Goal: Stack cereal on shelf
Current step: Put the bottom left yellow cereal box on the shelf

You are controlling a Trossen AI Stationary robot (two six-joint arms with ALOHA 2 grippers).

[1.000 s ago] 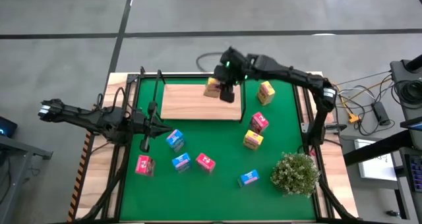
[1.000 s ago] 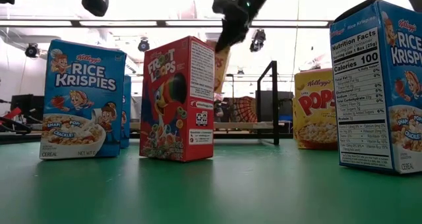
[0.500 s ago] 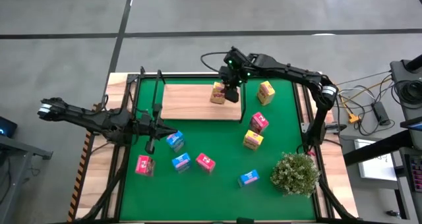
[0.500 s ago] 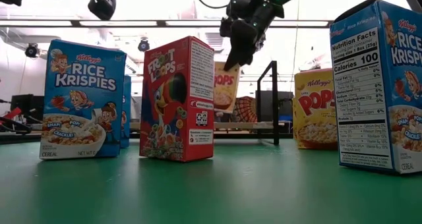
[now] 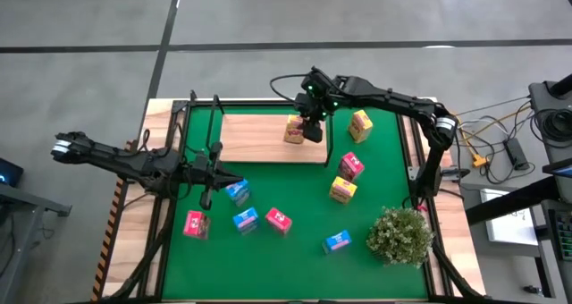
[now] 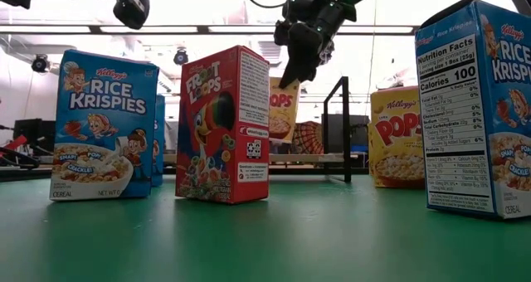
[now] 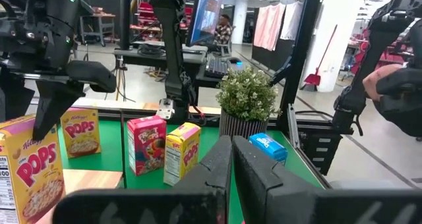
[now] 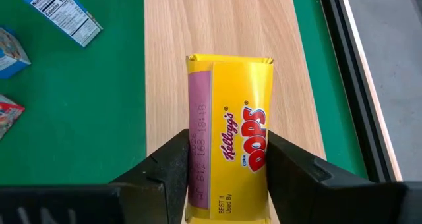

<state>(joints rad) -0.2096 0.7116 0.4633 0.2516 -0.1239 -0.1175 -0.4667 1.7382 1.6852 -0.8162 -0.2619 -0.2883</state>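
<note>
So far only one yellow Corn Pops box (image 5: 294, 130) stands on the wooden shelf (image 5: 255, 139), near its right end; eight cereal boxes lie off it, from the left gripper (image 5: 204, 199), shut and empty beside a blue box (image 5: 237, 190), rightward. Compared with a second ago, the right gripper (image 5: 311, 130) has lowered the box onto the board and loosened, its fingers (image 8: 168, 168) now straddling it.

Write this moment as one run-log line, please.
right end effector: open around yellow cereal box on shelf | left end effector: shut, waiting
</note>
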